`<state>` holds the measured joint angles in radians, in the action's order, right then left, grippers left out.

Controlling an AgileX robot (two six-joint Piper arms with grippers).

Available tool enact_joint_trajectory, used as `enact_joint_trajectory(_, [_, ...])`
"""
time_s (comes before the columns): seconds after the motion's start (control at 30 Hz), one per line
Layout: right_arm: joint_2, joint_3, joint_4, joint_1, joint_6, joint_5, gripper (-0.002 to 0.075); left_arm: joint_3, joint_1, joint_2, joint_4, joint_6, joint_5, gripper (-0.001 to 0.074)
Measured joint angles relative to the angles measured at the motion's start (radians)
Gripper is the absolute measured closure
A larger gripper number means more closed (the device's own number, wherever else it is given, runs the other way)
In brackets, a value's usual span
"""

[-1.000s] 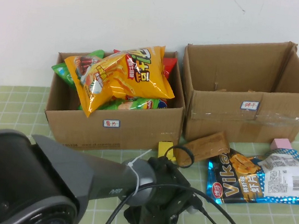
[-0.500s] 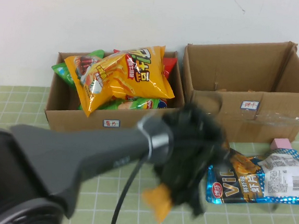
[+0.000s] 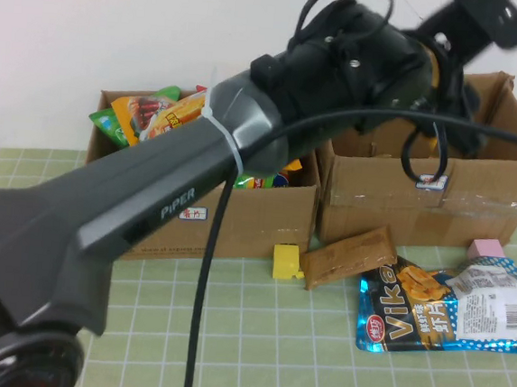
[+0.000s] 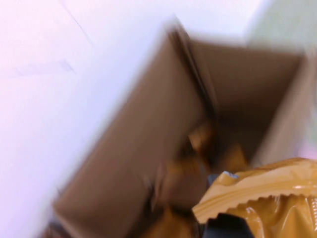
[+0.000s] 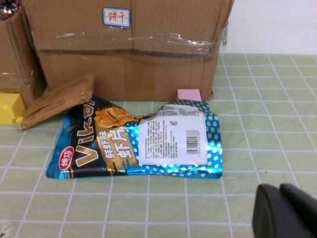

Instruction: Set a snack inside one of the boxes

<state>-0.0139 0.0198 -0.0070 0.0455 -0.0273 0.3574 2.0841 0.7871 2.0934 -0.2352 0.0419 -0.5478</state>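
Well, the left arm sweeps right across the high view and blocks a great deal. The left gripper (image 3: 468,26) is up high over the taller taped box (image 3: 513,184), blurred and cut off by the top edge. From the left wrist camera we look straight down into that box (image 4: 124,148), all smeared. At the frame's edge is a golden-orange packet (image 4: 267,198) with a serrated seal. It hangs in the air above the opening, so the gripper is clamped on it, though the fingers themselves hardly show.

Meanwhile the big orange-yellow crisp bag (image 3: 170,113) sits in the lower box (image 3: 256,220). Only its left end peeks out behind the arm, and its characters are covered.

Down on the green checked table (image 3: 228,336), the flat brown packet (image 3: 348,256) lies in front of the taller box. A yellow block (image 3: 286,260) is just beside it, the Vike bag (image 3: 448,310) is near, and a pink block (image 3: 486,248) touches the box front.

Now the right gripper (image 5: 286,210): it hangs low over the table near the Vike bag, only a dark corner in view. Open or closed, I cannot tell.
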Motion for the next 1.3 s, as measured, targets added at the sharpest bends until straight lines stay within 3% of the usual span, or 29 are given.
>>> enact_joint_trajectory(0.17, [0.0,0.0,0.0,0.0,0.0,0.0,0.0728,0.0,-0.064,0.071,-0.004,-0.135,0.208,0.0402])
enact_joint_trajectory(0.5, [0.0,0.0,0.0,0.0,0.0,0.0,0.0728,0.0,-0.148,0.26,-0.003,-0.209,0.346,0.0395])
enact_joint_trajectory(0.67, [0.0,0.0,0.0,0.0,0.0,0.0,0.0728,0.0,-0.154,0.294,0.009,-0.209,0.329,0.0218])
enact_joint_trajectory(0.8, [0.0,0.0,0.0,0.0,0.0,0.0,0.0728,0.028,-0.154,0.267,0.003,-0.185,0.201,0.0195])
enact_joint_trajectory(0.9, [0.0,0.0,0.0,0.0,0.0,0.0,0.0728,0.049,-0.154,0.217,-0.015,-0.164,0.083,0.0254])
enact_joint_trajectory(1.0, [0.0,0.0,0.0,0.0,0.0,0.0,0.0728,0.06,-0.152,0.139,-0.025,-0.081,-0.026,0.0362])
enact_joint_trajectory(1.17, [0.0,0.0,0.0,0.0,0.0,0.0,0.0728,0.068,-0.132,-0.015,-0.016,0.082,-0.23,0.0624])
enact_joint_trajectory(1.3, [0.0,0.0,0.0,0.0,0.0,0.0,0.0728,0.07,-0.117,-0.107,0.017,0.231,-0.377,0.0714])
